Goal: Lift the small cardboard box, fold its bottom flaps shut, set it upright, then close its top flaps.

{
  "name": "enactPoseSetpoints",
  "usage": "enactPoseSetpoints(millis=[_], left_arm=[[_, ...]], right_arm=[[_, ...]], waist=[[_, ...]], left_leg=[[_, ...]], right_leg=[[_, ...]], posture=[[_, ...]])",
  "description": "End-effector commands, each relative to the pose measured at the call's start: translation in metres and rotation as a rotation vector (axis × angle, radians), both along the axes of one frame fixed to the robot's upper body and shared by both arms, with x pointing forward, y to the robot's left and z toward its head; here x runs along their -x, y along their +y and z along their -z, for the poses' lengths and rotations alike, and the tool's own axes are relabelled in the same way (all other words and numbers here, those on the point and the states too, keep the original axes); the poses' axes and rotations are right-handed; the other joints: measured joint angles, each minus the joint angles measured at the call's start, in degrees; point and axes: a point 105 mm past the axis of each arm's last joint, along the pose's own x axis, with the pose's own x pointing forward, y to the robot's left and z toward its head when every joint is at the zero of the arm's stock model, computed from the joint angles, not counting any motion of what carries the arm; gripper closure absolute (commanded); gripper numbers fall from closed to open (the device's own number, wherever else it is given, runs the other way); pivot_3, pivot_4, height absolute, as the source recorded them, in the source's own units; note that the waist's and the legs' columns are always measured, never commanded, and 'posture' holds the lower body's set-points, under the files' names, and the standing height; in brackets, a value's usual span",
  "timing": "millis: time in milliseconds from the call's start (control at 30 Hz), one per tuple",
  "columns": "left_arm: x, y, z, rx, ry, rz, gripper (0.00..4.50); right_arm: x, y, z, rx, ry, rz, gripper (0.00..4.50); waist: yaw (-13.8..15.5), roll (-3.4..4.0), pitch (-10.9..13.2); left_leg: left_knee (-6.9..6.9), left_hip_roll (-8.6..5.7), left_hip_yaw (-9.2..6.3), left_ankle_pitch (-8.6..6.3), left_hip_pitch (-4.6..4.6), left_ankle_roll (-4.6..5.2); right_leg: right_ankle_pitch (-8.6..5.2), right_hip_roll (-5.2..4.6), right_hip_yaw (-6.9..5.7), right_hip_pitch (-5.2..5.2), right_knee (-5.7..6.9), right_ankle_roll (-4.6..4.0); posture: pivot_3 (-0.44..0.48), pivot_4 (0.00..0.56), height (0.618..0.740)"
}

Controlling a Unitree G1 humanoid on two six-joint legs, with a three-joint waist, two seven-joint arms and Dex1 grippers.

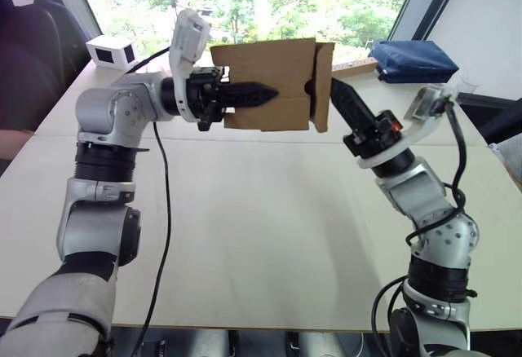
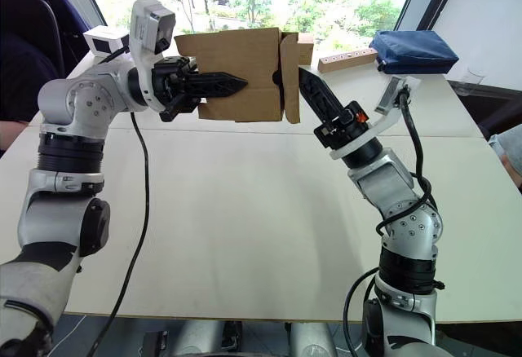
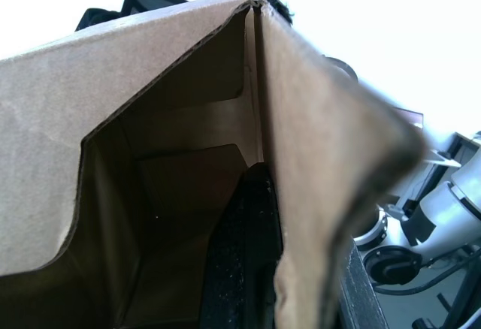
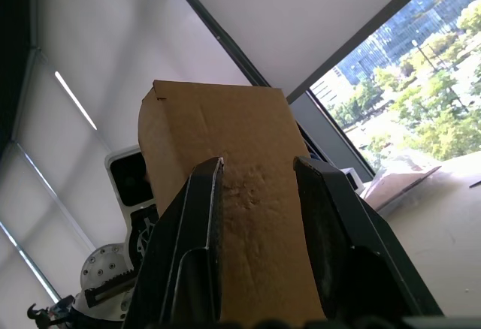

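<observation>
Small cardboard box (image 1: 269, 84) held aloft above table (image 1: 261, 235). Left gripper (image 1: 259, 94) jaws clenched on 1 wall. Right gripper (image 2: 308, 88) jaws spread, pressing end flap. Step: folding bottom flaps. Next: push flap flush, steadily.

Surface: pale, off-white table (image 1: 269, 235), filling most of the frame, a seam running across its upper part | upper left corner: white box with dark panels (image 1: 111, 50) on the far edge | upper right: blue fabric bundle (image 2: 413, 51) | beside it: light wooden strip (image 2: 347, 60), near the window.
</observation>
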Motion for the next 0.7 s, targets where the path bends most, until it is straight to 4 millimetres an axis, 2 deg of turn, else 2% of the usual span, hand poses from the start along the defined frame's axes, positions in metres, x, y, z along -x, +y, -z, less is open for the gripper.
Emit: enactPoseSetpoints(millis=[33,700], left_arm=[[0.0050,0.0008,-0.0114,0.021,-0.054,0.010,4.50],[0.0005,0.0030,-0.0107,0.026,-0.054,-0.012,4.50]], right_arm=[[0.0091,-0.0022,-0.0148,-0.044,-0.062,-0.011,3.00],[0.0180,0.0019,-0.0134,-0.026,-0.089,-0.029,3.00]], waist=[[0.0,0.00,0.0],[0.0,0.00,0.0]], left_leg=[[0.00,0.00,0.00,0.00,0.00,0.00],[0.00,0.00,0.00,0.00,0.00,0.00]], right_leg=[[0.00,0.00,0.00,0.00,0.00,0.00],[0.00,0.00,0.00,0.00,0.00,0.00]], posture=[[0.000,0.150,0.740],[0.000,0.150,0.740]])
